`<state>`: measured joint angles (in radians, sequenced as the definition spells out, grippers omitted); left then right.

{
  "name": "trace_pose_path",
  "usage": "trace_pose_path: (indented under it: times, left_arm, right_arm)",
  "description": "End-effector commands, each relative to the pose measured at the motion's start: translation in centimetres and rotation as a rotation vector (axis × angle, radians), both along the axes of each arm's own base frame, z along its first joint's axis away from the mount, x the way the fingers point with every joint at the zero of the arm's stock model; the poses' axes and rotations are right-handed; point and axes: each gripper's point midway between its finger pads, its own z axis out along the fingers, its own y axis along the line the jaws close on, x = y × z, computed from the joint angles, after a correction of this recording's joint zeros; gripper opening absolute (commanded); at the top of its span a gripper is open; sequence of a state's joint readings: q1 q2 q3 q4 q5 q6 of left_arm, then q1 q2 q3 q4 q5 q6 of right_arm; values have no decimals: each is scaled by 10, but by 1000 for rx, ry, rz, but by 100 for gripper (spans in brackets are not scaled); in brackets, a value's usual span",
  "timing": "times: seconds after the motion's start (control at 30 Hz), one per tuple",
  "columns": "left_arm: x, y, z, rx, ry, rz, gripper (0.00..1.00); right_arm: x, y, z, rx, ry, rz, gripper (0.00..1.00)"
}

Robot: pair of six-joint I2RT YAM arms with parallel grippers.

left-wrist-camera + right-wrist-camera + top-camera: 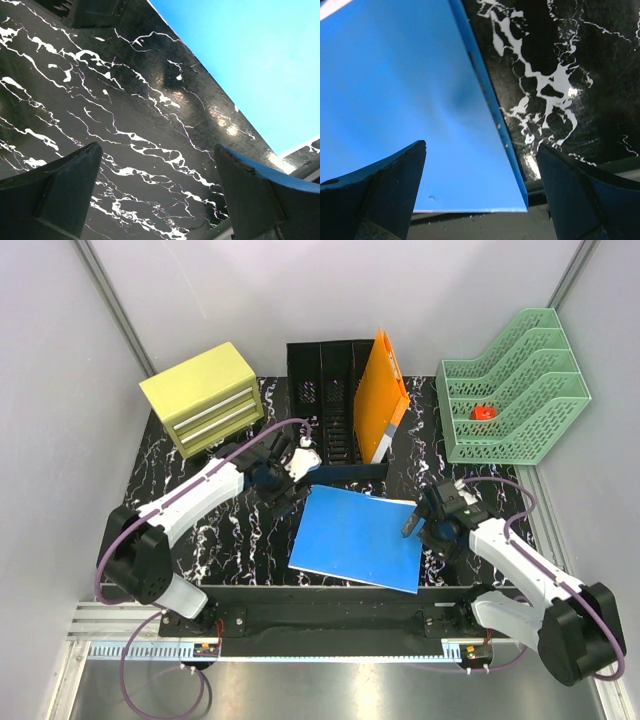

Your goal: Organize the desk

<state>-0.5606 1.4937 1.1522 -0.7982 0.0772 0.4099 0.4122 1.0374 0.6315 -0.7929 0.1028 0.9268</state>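
Observation:
The desk [225, 535] is a black top with white veins. A blue folder [360, 535] lies flat on it near the front edge. My left gripper [298, 472] hovers low by the folder's far left corner. In the left wrist view it [159, 150] is open over bare desk [125, 100], with the folder [250, 50] at the upper right. My right gripper [415, 518] is at the folder's right edge. In the right wrist view it [481, 146] stands open astride the folder's near right corner [395, 90], with desk [560, 60] beside it. Nothing is held.
A black mesh file holder [325, 390] at the back holds an upright orange folder [382, 395]. A yellow drawer cabinet [205, 397] stands at the back left. A green tiered tray [515, 390] at the back right holds a small red object [484, 412].

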Motion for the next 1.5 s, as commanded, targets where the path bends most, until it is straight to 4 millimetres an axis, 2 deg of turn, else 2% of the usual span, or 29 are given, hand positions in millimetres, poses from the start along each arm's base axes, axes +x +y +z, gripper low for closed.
trace_pose_path:
  times: [0.0,0.03,0.1,0.13,0.2,0.33,0.4,0.47,0.5,0.53,0.57,0.63,0.67,0.83,0.9,1.1,1.27,1.33,1.47]
  left_arm:
    - [19,-11,21,-22,-91,14,99]
    - [19,-11,22,-22,-93,13,99]
    - [19,-10,23,-15,-97,15,99]
    - [19,-9,23,-11,-97,19,99]
    - [18,-5,23,0,-100,26,99]
    - [15,-2,20,11,-92,28,99]
    - [11,0,11,27,-72,20,99]
    - [13,10,3,85,-77,31,99]
    - [11,12,-7,110,-60,26,99]
    - [12,17,-12,134,-59,26,99]
    - [9,20,-19,154,-48,21,99]
    - [12,23,-26,182,-55,20,99]
    - [10,25,-31,193,-47,17,99]
    - [4,35,-43,237,-31,2,99]
    - [0,39,-48,252,-20,-1,99]
    - [-15,65,-55,339,-29,-24,99]
    - [-29,106,-50,420,-34,-1,99]
    - [-33,116,-51,433,-29,7,99]
    - [-38,113,-60,408,6,31,99]
  right_arm:
    - [14,-3,-18,-25,-28,-63,99]
    - [20,-1,-20,-17,-48,-64,100]
    - [19,-4,-34,-39,-31,-74,100]
    - [28,-1,-35,-23,-62,-76,100]
    - [26,0,-47,-22,-44,-87,100]
    - [41,8,-49,-3,-85,-75,100]
    - [43,15,-51,21,-72,-57,100]
    - [41,24,-59,57,-27,-45,100]
    - [39,28,-63,74,-11,-38,100]
    - [44,35,-64,104,-20,-27,100]
    - [40,39,-73,116,21,-16,100]
    - [45,52,-75,170,24,9,100]
    - [41,59,-81,203,55,29,100]
    - [45,91,-79,286,67,122,100]
    - [44,96,-79,298,74,141,100]
    - [35,89,-78,275,88,147,100]
    - [29,76,-72,225,76,140,100]
    - [31,75,-67,218,55,147,100]
    - [30,74,-64,214,53,149,100]
